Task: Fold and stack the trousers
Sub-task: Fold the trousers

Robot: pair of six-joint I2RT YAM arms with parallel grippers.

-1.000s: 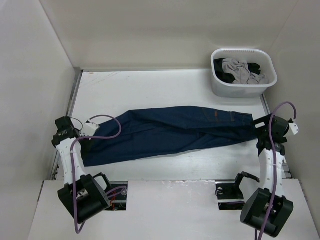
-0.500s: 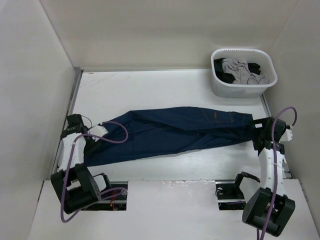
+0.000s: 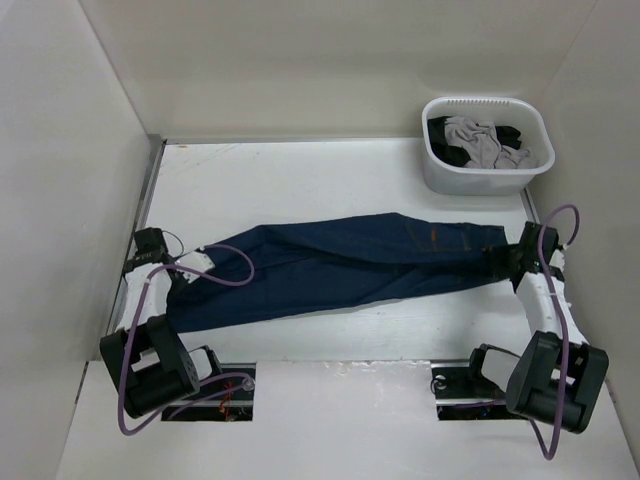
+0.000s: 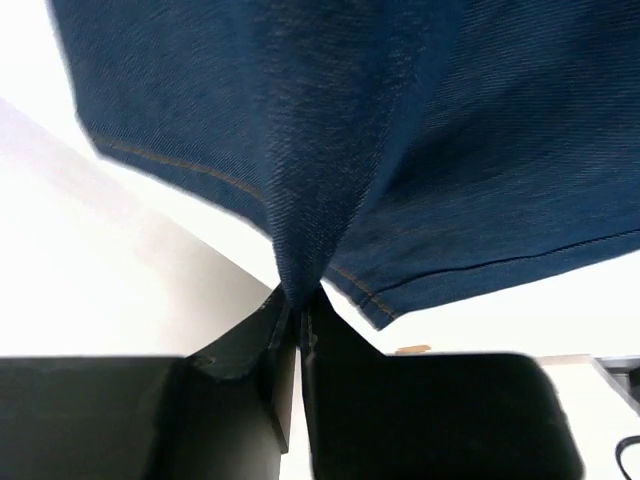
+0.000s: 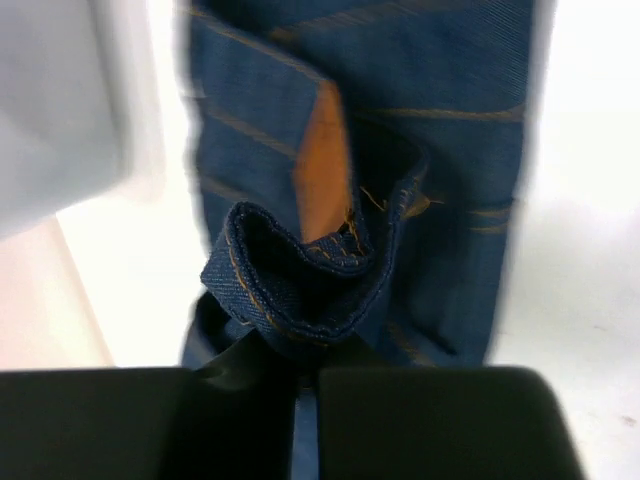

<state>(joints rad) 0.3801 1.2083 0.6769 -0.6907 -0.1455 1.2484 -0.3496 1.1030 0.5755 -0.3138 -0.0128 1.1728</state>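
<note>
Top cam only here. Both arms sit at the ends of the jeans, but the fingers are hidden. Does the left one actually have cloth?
Observer: Yes. The left wrist view shows the left gripper shut on a pinched ridge of the trousers.
Operator: And the right?
Observer: The right gripper is shut on a bunched fold of the waistband.
Operator: Is the patch visible?
Observer: Yes, the tan patch shows just beyond that fold.

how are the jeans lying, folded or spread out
the trousers lie stretched full length, no crosswise fold; left gripper pinches the leg end, right gripper the waistband.
</note>
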